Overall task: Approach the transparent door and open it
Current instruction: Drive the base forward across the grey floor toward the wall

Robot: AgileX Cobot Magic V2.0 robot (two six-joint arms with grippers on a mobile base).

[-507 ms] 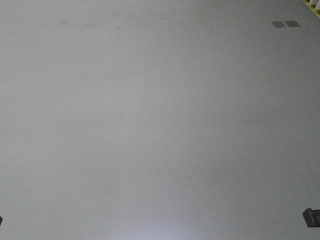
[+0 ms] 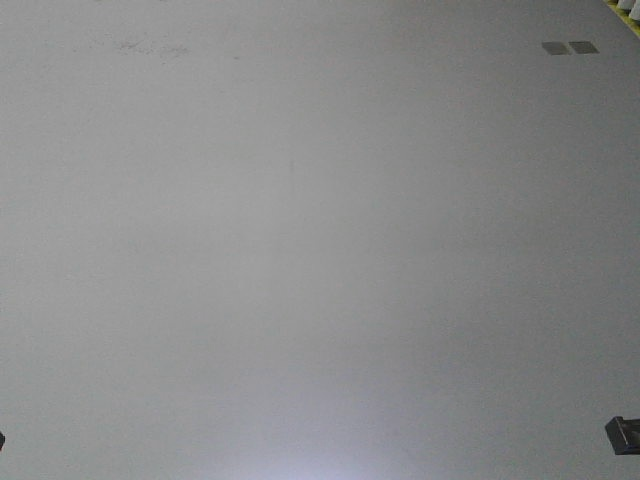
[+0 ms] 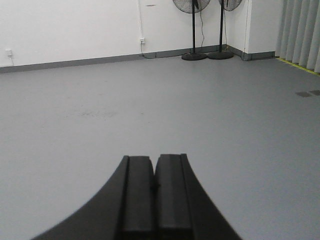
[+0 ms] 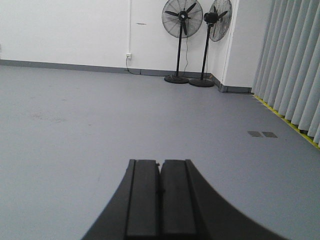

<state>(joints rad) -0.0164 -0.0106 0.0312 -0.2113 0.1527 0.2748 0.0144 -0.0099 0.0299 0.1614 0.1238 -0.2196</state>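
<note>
Transparent door: in no view. Left hand (image 3: 154,172) and right hand (image 4: 160,172) are both pressed shut and empty. Bare grey floor (image 2: 320,240) lies ahead, with 2 pedestal fans (image 4: 181,22) far and vertical blinds (image 4: 290,75) on the right. Risk: with the door unlocated, the base may head the wrong way or clip the fans.

At the front view's right edge, a dark grey angular block (image 2: 625,436) is cut off, so its shape cannot be told. A dark sliver (image 2: 1,439) at the left edge is too small to be identified. A yellow-striped corner (image 2: 631,13) is clipped at the top right.

In the left wrist view, the heads of the two black pedestal fans (image 3: 194,56) are cropped by the top edge. The black left gripper (image 3: 153,160) is cut off at the bottom. In the right wrist view, the black right gripper (image 4: 161,162) is cut off likewise, and the pale grey vertical blinds (image 4: 290,75) are cropped at the right edge.
</note>
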